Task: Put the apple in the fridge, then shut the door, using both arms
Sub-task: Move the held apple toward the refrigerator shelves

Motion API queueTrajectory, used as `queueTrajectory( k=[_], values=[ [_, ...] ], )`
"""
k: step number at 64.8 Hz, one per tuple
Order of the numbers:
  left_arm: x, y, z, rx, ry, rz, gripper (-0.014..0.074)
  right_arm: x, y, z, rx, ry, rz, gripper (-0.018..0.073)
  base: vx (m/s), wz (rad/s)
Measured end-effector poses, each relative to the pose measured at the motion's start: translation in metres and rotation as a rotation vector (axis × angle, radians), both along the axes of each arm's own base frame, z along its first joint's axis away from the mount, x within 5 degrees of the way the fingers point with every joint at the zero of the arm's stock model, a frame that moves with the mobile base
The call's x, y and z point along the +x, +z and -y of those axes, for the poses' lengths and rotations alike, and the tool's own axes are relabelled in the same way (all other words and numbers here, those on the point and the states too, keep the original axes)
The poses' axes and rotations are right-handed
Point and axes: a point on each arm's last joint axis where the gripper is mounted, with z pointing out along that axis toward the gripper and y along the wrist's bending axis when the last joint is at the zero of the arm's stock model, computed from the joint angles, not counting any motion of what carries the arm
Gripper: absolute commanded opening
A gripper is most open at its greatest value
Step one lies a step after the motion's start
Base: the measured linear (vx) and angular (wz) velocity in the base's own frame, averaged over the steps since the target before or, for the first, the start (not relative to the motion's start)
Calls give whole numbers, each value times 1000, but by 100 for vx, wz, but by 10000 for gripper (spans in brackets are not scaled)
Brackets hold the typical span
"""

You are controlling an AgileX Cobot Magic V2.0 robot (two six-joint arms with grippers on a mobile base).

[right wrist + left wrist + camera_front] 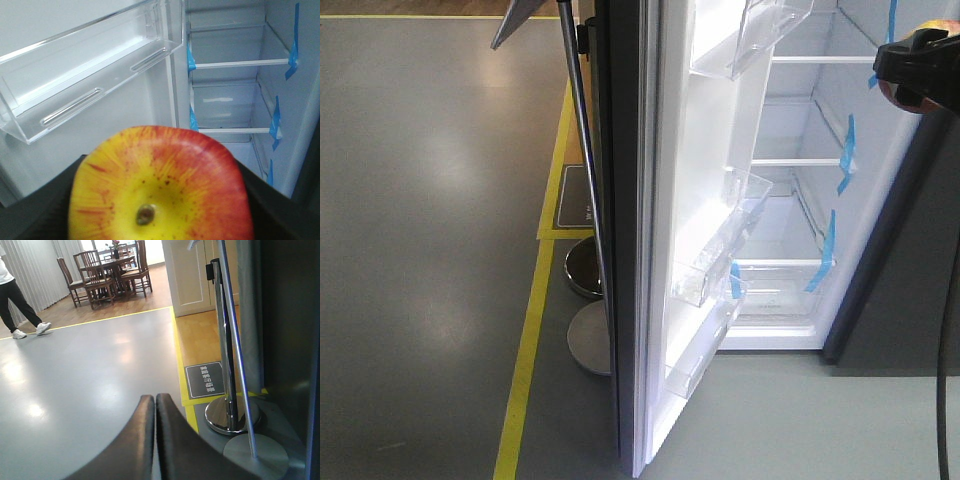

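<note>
One grey floor [420,250] fills the left of the front view, edged by a yellow line [525,360].

Item two, the fridge [800,130]: the compartment is open and white inside, with clear shelves [798,162] at several levels and a clear drawer [775,290] at the bottom. Blue tape strips [827,250] sit at the shelf ends on the right wall.

Item three, the door [670,250]: it is swung wide toward the front camera, dark grey edge outward, and its white inner face carries clear bins [720,240].

Behind the door stand two metal posts [227,340] on round bases, beside a dark floor sign [205,380]. At the far end of the room a person [15,295] in dark trousers and white shoes is partly in view at the left. A wooden table with chairs [107,270] stands on a wood floor.

My right gripper [918,68] is high at the right edge of the front view, in front of the fridge's upper shelves. Its jaws are clamped on the apple [160,185], with a black finger [272,210] on each side and the stem dimple facing the wrist camera. The apple is red over yellow, held in the air facing the compartment, with a door bin up and to its left. I cannot tell whether it is past the threshold.

My left gripper [155,410] is on the outer side of the door near the posts. Its jaws are pressed together on nothing, pointing across the floor.
</note>
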Motion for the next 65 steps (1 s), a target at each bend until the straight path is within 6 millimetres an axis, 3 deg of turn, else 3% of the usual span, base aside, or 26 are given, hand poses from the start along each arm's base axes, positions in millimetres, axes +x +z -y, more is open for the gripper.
queueTrajectory(
  k=[65],
  values=[
    [0,0,0,0,0,0,-6,0,0,0,0,0,0,152,8,-2]
  ],
)
